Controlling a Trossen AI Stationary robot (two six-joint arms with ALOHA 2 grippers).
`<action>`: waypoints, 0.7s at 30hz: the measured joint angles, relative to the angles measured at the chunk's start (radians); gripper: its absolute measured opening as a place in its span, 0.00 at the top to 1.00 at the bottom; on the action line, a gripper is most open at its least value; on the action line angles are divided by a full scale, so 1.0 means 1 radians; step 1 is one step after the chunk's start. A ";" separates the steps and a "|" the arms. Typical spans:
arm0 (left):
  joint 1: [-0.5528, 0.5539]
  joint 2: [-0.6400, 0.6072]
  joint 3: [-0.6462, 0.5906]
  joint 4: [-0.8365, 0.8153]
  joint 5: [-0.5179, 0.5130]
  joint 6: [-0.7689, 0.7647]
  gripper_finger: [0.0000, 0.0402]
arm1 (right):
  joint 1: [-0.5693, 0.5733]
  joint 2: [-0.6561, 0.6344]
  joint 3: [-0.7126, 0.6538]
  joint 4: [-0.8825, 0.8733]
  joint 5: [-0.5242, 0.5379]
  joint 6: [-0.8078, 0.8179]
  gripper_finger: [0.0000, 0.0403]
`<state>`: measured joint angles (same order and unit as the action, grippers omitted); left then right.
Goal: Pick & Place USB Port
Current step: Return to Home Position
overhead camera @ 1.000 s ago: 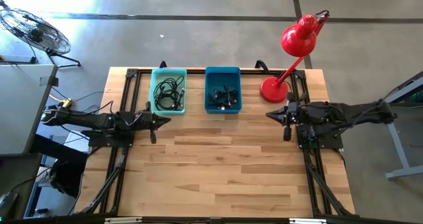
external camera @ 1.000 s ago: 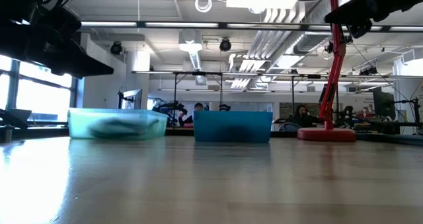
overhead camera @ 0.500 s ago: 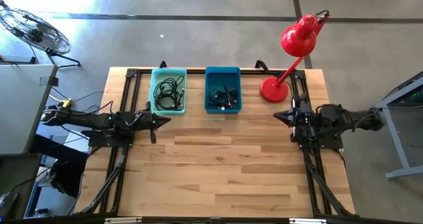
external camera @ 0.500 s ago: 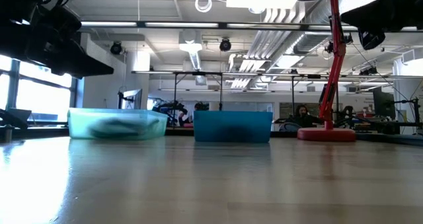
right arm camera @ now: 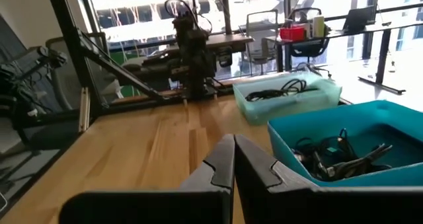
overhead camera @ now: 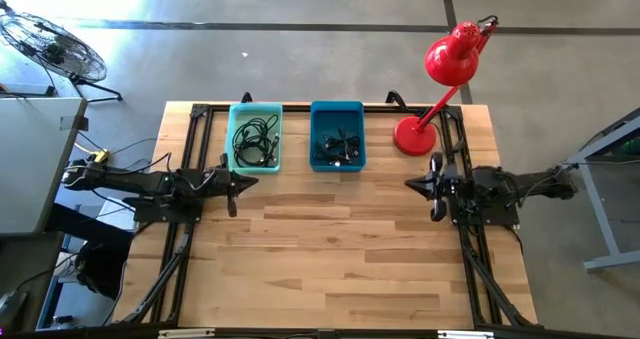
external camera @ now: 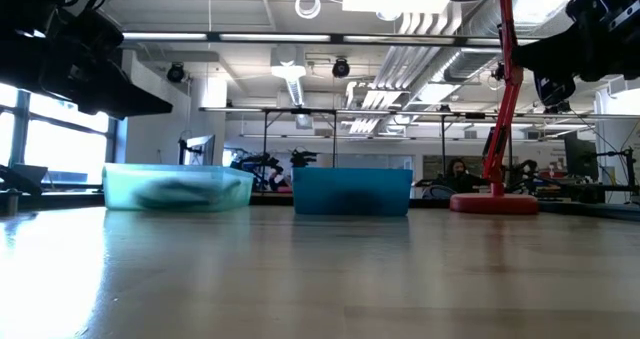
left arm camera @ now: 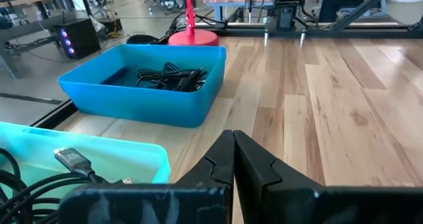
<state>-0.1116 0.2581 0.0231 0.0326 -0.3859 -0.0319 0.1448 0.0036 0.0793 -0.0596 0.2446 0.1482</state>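
Left gripper (overhead camera: 252, 182) and right gripper (overhead camera: 410, 185) both hover well above the counter (overhead camera: 330, 259) with their fingers pressed together and nothing between them. They point toward each other from the left and right edges.

A red lamp (overhead camera: 450, 59) stands at the far right corner. Its round base is just beyond the right gripper.

Two bins sit side by side along the far edge, close but apart. The green bin (overhead camera: 232, 129) is on the left and the blue bin (overhead camera: 315, 129) on the right. The left gripper's tips lie just near of the green bin's near right corner, and the blue bin is farther off to its right. The right gripper is well apart from the blue bin, to that bin's right and slightly nearer.

Loose black cables (overhead camera: 257, 139) fill the green bin, spread over most of its floor. A knotted black bundle (overhead camera: 338, 144) lies in the middle of the blue bin.

From the left wrist, a cable plug (left arm camera: 73, 159) shows resting inside the green bin.
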 joint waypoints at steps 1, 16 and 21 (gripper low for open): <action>0.000 0.000 0.000 0.000 0.000 0.000 1.00 | 0.000 0.000 -0.005 0.000 -0.001 0.001 1.00; 0.000 0.000 0.000 -0.003 0.000 0.000 1.00 | 0.000 0.000 -0.013 0.038 -0.025 -0.017 1.00; 0.000 0.000 0.000 -0.004 -0.001 0.000 1.00 | 0.000 0.000 -0.013 0.092 -0.081 -0.036 1.00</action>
<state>-0.1116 0.2581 0.0231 0.0286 -0.3864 -0.0318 0.1452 0.0036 0.0666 0.0321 0.1639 0.1126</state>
